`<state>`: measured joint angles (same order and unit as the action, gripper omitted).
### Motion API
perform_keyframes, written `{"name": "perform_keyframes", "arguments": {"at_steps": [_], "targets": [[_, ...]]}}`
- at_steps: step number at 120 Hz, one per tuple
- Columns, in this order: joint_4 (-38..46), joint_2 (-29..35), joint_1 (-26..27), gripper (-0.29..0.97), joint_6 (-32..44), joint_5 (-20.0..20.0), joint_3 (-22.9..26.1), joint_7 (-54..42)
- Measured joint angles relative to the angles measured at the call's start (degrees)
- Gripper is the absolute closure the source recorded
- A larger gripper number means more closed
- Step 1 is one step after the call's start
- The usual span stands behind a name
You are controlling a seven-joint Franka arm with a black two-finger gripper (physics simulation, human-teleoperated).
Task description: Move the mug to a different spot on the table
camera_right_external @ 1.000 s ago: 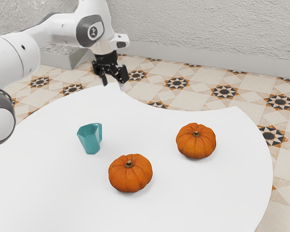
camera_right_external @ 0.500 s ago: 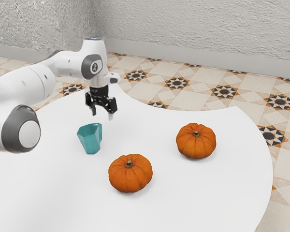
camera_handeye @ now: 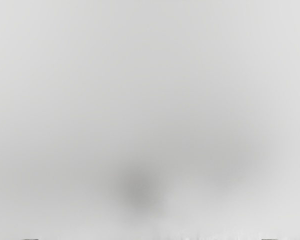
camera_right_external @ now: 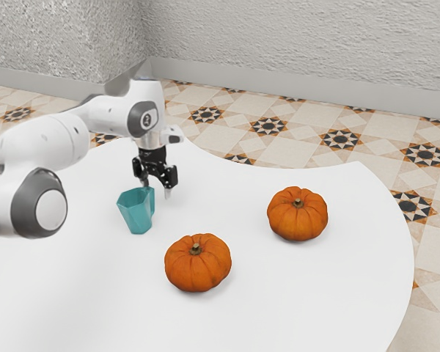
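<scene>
A teal faceted mug stands upright on the white round table, left of the middle. My black gripper hangs just behind the mug's far rim, pointing down, with its fingers apart and nothing between them. One fingertip is close over the mug's rim. The wrist view takes in pale blurred table surface with a soft shadow.
Two orange pumpkins lie on the table: one in front of the mug toward the near edge, the other farther toward the exterior view's right. Patterned floor tiles and a rough grey wall lie beyond the table.
My arm has swung down and toward the mug; the gripper dropped from high above the table's far edge to just behind the mug's rim. The mug and pumpkins have not moved.
</scene>
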<state>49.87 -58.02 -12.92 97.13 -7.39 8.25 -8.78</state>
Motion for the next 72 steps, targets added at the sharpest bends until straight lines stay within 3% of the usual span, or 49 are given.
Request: {"name": "perform_keyframes", "arguments": {"at_steps": [26, 72], "targets": [[-5.3, -3.6, 0.1, 0.22, -4.7, -2.3, 1.3, 0.1], [-5.8, -4.0, 0.2, 0.34, -11.5, -2.9, 1.4, 1.5]]}}
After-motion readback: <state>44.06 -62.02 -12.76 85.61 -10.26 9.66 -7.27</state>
